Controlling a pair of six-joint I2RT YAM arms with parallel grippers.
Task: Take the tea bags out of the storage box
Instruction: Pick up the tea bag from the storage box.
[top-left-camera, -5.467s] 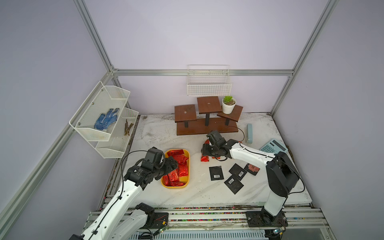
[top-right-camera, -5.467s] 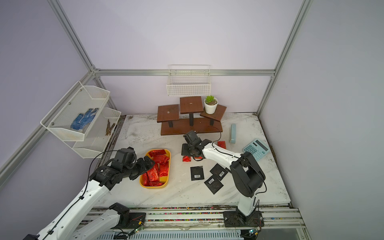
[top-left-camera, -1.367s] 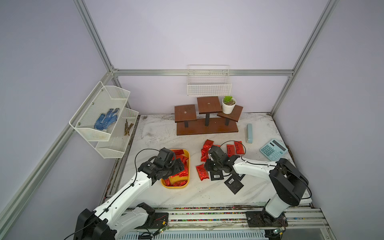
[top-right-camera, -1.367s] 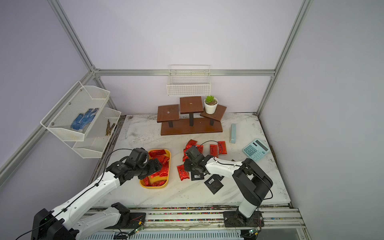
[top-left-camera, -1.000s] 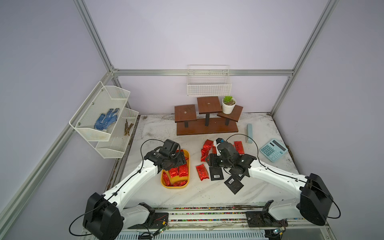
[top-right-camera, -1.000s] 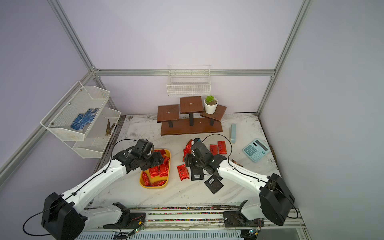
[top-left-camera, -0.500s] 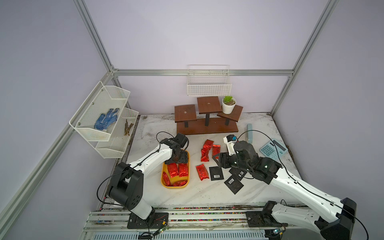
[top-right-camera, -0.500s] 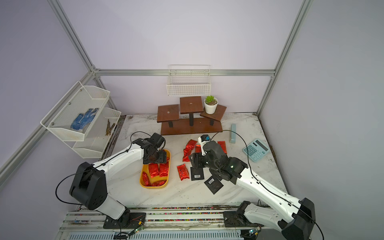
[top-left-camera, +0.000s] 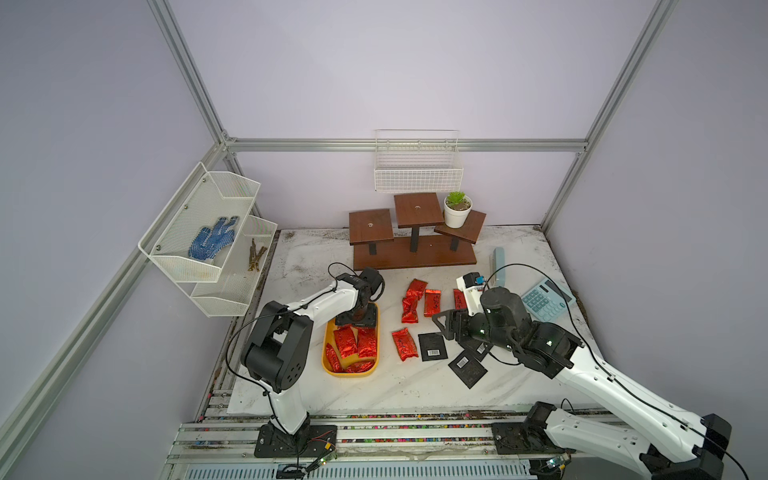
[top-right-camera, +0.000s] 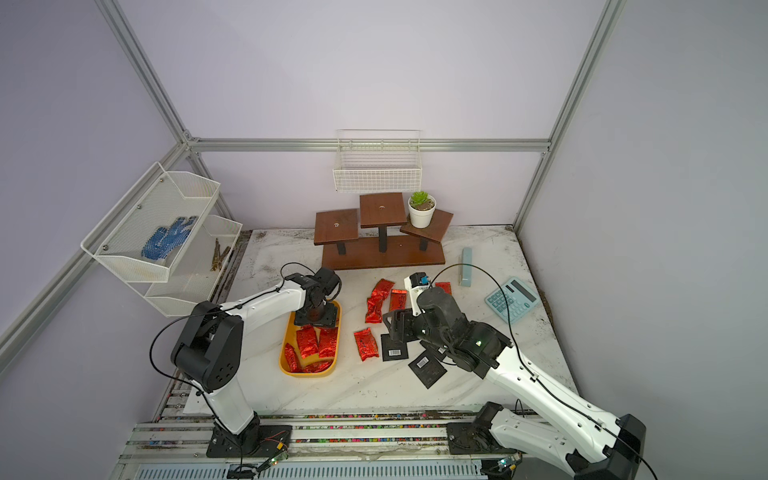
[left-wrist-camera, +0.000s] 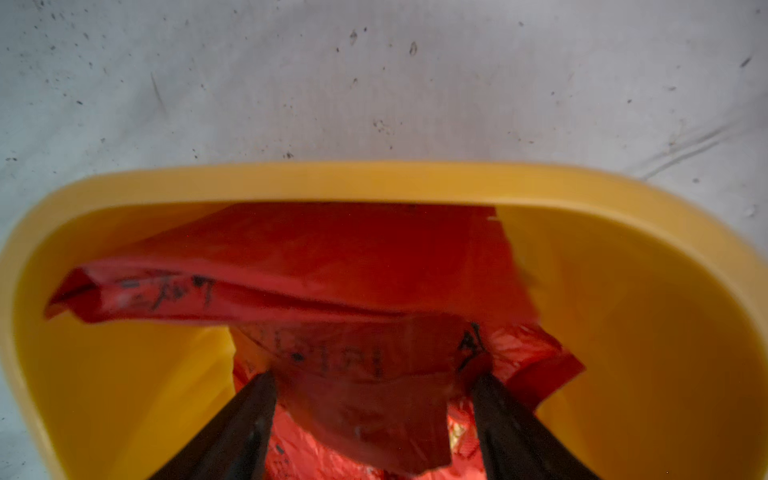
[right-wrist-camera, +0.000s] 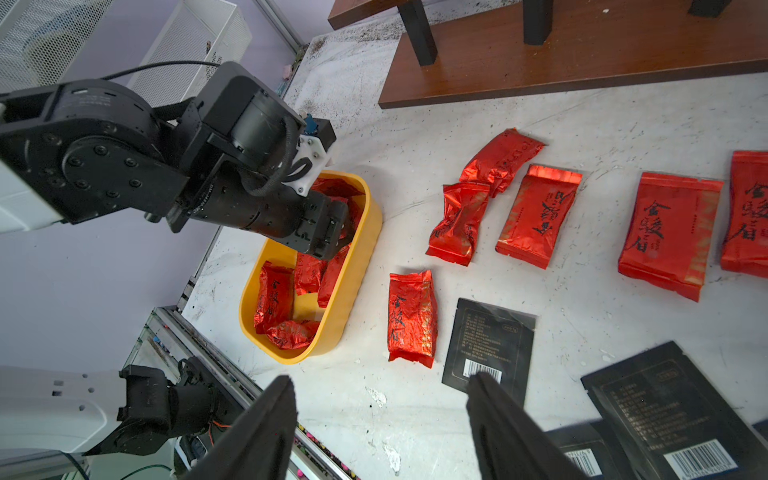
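Several red bags (top-left-camera: 351, 343) lie in the yellow box (top-left-camera: 349, 374), near left on the counter (top-left-camera: 374, 395) in both top views. More red ones and black sachets (top-left-camera: 432, 351) are spread to its right. Left hand (top-left-camera: 357, 322) dips into the box's far end.

Left wrist: fingers (left-wrist-camera: 257, 415) flank a red bag (left-wrist-camera: 365, 399), touching its edges; clamped or not, cannot tell.

Right wrist: right hand (right-wrist-camera: 381, 378) open, empty, above the counter.

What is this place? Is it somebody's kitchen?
Probably a robot test booth, not a kitchen: two robot arms bolted to metal rails, an aluminium frame around bare walls, tea bags spread out.
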